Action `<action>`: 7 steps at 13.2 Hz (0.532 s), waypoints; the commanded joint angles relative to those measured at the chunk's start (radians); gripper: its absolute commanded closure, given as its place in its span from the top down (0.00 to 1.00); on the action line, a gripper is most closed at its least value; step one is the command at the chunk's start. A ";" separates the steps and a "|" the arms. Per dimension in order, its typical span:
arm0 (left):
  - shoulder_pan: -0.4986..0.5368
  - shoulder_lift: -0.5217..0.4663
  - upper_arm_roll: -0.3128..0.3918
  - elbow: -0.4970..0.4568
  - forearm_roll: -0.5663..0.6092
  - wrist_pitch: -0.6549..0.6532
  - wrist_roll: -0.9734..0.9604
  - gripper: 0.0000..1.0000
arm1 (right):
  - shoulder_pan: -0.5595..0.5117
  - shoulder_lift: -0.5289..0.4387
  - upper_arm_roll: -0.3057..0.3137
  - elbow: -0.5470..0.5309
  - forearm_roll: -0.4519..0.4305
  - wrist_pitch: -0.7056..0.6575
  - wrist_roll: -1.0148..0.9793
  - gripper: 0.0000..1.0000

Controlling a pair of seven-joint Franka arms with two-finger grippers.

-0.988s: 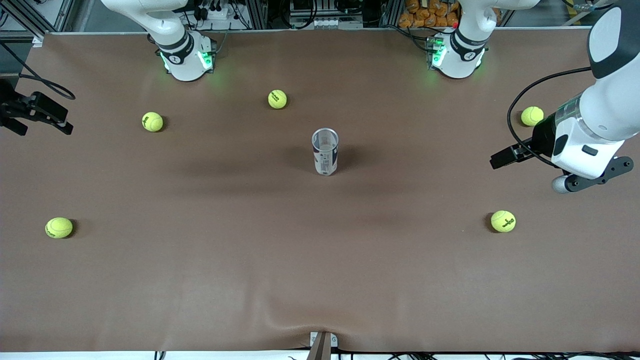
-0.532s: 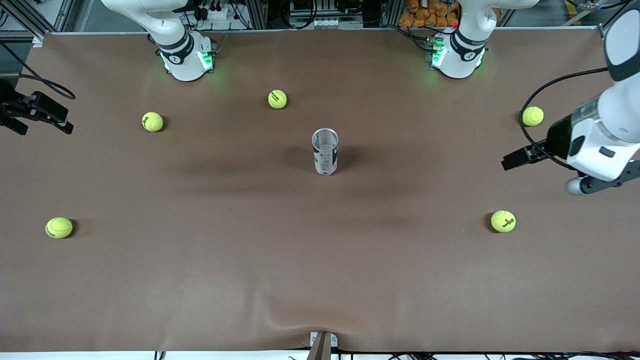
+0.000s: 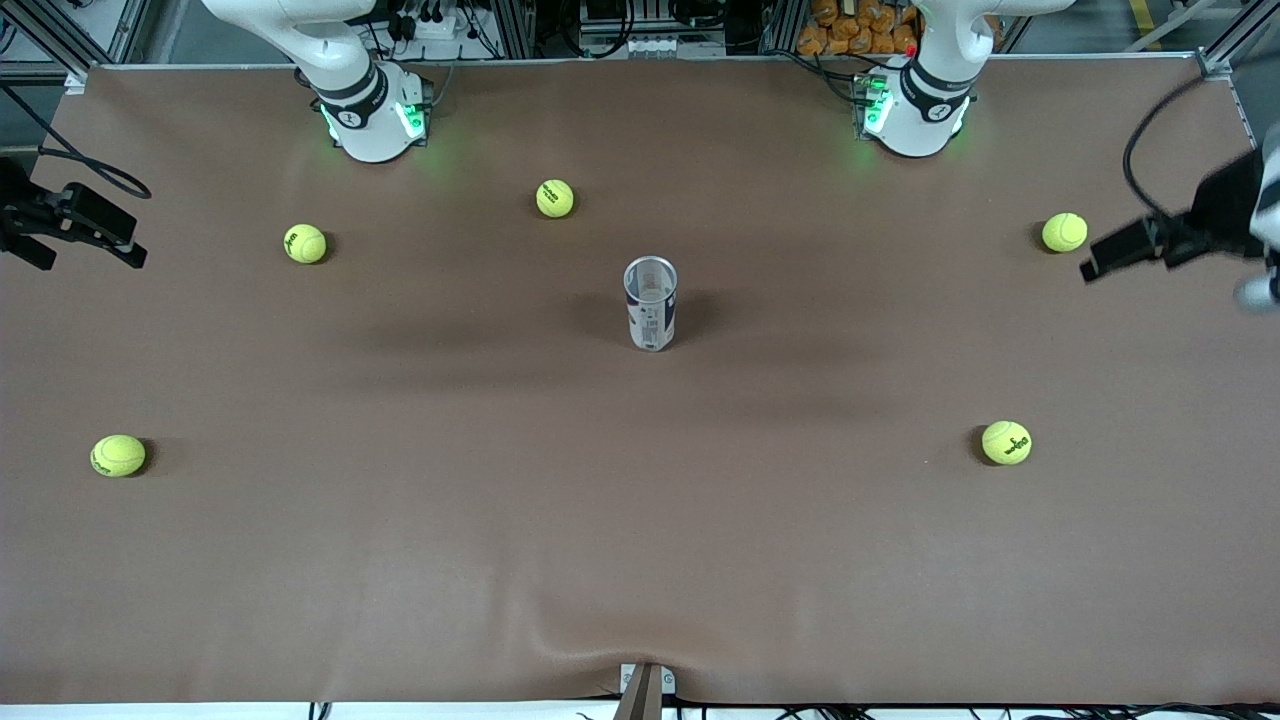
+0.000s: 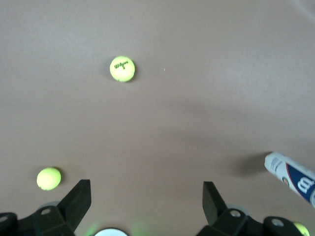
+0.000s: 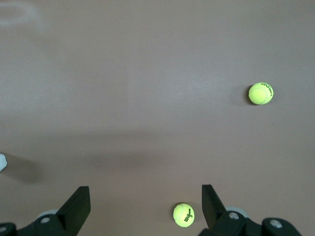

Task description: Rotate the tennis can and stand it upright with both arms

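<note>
While the right arm waits:
can: slim clear tennis can (image 3: 650,303), white-blue label, upright mid-table, unmoved
left gripper (image 4: 146,197): retreated toward 3 o'clock edge, fingers spread, empty
right gripper (image 5: 145,197): 9 o'clock edge, spread, empty

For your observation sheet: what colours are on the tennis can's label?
White and dark blue on the tennis can; left wrist view.

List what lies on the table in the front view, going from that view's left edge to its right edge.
Tennis ball → tennis ball → tennis ball → upright tennis can → tennis ball → tennis ball.
</note>
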 commanded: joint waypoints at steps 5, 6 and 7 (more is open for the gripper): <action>-0.001 -0.088 0.031 -0.065 0.089 0.021 0.135 1.00 | -0.008 -0.016 0.003 -0.001 0.003 -0.011 0.007 1.00; -0.001 -0.080 0.039 -0.066 0.088 0.021 0.141 1.00 | -0.006 -0.016 0.003 -0.002 0.004 -0.011 0.010 1.00; -0.003 -0.050 0.040 -0.060 0.088 0.021 0.143 1.00 | -0.008 -0.017 0.003 -0.001 0.003 -0.012 0.010 1.00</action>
